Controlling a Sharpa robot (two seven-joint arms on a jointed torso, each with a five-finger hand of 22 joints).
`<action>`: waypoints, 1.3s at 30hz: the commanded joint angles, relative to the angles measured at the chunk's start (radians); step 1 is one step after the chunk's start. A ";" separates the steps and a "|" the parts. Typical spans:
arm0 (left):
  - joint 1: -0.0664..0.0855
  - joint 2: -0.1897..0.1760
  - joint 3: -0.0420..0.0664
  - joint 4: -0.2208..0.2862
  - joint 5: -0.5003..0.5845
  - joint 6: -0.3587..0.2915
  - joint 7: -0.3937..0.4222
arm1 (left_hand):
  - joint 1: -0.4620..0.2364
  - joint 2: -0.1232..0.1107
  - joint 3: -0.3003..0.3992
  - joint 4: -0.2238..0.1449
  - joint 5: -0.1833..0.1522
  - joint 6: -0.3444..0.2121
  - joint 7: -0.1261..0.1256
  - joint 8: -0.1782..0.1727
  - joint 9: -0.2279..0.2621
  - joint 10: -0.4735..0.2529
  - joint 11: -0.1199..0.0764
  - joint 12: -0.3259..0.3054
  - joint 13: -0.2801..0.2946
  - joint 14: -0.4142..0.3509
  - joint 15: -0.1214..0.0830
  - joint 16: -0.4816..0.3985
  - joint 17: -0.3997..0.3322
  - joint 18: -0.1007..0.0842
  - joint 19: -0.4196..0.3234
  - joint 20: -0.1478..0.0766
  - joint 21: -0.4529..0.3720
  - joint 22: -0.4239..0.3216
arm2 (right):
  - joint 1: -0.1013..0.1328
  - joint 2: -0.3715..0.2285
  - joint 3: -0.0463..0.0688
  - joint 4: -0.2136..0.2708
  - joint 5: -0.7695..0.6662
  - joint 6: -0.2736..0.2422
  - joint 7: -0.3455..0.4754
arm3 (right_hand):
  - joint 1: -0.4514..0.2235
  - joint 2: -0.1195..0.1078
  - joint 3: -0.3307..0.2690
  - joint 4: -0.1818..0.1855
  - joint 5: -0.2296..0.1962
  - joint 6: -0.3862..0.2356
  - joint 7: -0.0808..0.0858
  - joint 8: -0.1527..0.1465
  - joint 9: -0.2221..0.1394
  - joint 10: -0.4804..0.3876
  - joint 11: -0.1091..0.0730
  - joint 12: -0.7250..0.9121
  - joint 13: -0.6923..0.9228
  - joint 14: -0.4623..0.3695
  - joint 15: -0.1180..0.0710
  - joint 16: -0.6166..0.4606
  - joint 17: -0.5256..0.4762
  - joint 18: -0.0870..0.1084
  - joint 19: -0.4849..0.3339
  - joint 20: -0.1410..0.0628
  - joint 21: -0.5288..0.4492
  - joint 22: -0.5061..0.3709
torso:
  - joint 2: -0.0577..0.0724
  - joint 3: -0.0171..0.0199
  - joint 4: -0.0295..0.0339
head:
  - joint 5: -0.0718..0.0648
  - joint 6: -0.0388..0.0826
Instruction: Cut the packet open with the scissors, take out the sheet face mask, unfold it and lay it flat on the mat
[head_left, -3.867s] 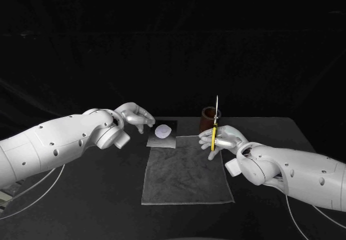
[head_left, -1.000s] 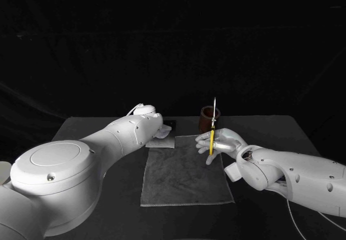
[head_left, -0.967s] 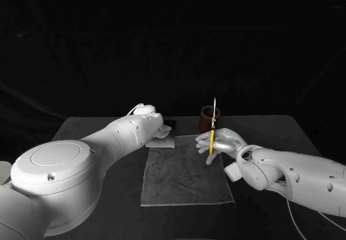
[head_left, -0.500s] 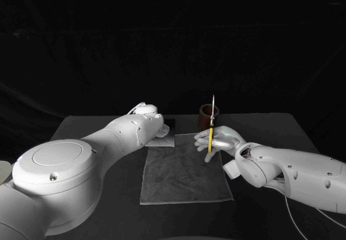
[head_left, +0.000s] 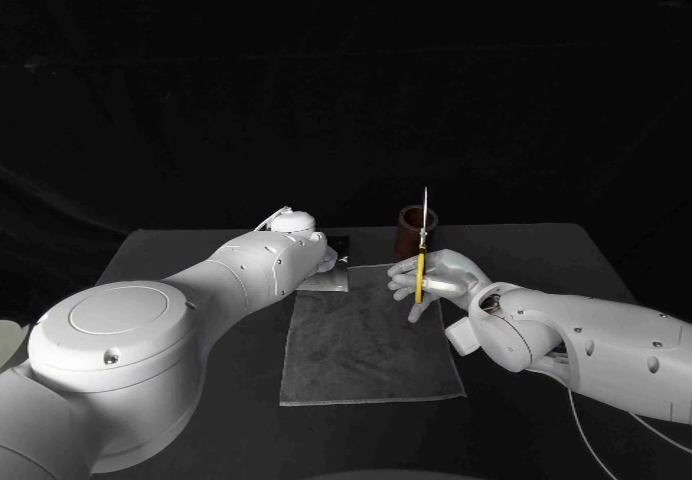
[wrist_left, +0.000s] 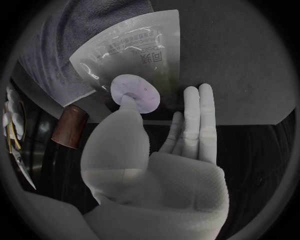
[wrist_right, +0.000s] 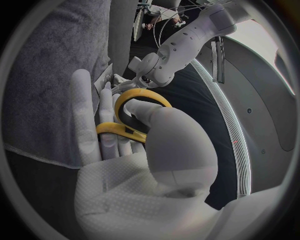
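The pale packet (head_left: 325, 282) (wrist_left: 131, 55) sits at the far edge of the grey mat (head_left: 372, 335), one corner over the cloth. My left hand (head_left: 310, 260) (wrist_left: 156, 165) touches it: the thumb presses on the packet's round lilac patch (wrist_left: 134, 93), while the other fingers (wrist_left: 199, 117) stretch straight past its edge. My right hand (head_left: 440, 282) (wrist_right: 125, 145) hovers by the mat's far right corner and holds the yellow-handled scissors (head_left: 421, 262) (wrist_right: 134, 107), blades shut and pointing straight up.
A brown cup (head_left: 415, 228) (wrist_left: 65, 132) stands on the black table (head_left: 548, 260) just beyond the scissors. My left arm (head_left: 159, 330) crosses the near left of the table and reaches the mat's left edge.
Since 3.9 s ago my left elbow has swung up towards the camera and the hand has come down from mid-air to the packet at the mat's far edge. The scissors have barely moved.
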 joint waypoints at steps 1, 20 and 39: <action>-0.082 -0.003 -0.011 0.010 0.087 0.118 0.059 | 0.079 0.058 0.029 -0.016 0.006 0.264 -0.042 0.033 0.034 0.418 -0.138 -0.012 0.042 0.016 -0.006 0.019 0.025 -0.006 -0.003 -0.009 0.024 0.016 | 0.001 0.000 0.001 0.001 -0.002 0.011 0.005 | 0.004 0.001 -0.001 -0.004 -0.003 0.005 0.001 0.004 0.001 0.005 0.001 0.004 0.001 0.004 -0.002 0.004 0.001 0.058 0.005 0.002 -0.004 -0.001 | -0.001 0.0008 0.0013 | -0.002 -0.001; -0.085 -0.052 -0.011 0.079 0.311 -0.059 0.297 | 0.524 0.041 0.403 -0.057 0.007 0.472 -0.054 -0.175 -0.071 0.602 -0.159 -0.320 -0.024 -0.005 -0.032 0.037 0.196 -0.023 -0.281 -0.056 0.428 0.338 | 0.001 -0.006 0.001 0.000 -0.005 0.012 0.006 | 0.006 0.004 -0.001 -0.007 -0.002 0.007 0.000 0.004 0.001 0.008 0.000 0.005 0.001 0.003 -0.002 0.003 0.002 0.058 0.004 0.001 -0.005 -0.002 | 0.000 -0.0006 0.0031 | -0.004 0.000; -0.070 -0.152 0.050 0.208 0.447 -0.272 0.560 | 0.299 -0.055 0.765 -0.235 0.007 0.504 -0.058 -0.206 -0.020 0.663 -0.162 -0.383 0.003 0.017 -0.035 0.035 0.296 -0.004 -0.351 -0.041 0.582 0.441 | -0.003 -0.011 0.001 -0.008 -0.008 0.015 0.006 | 0.006 0.005 -0.001 -0.007 -0.002 0.008 0.000 0.004 0.001 0.010 0.000 0.005 0.001 0.003 -0.002 0.003 0.002 0.058 0.004 0.001 -0.005 -0.002 | -0.001 -0.0010 0.0044 | 0.004 0.009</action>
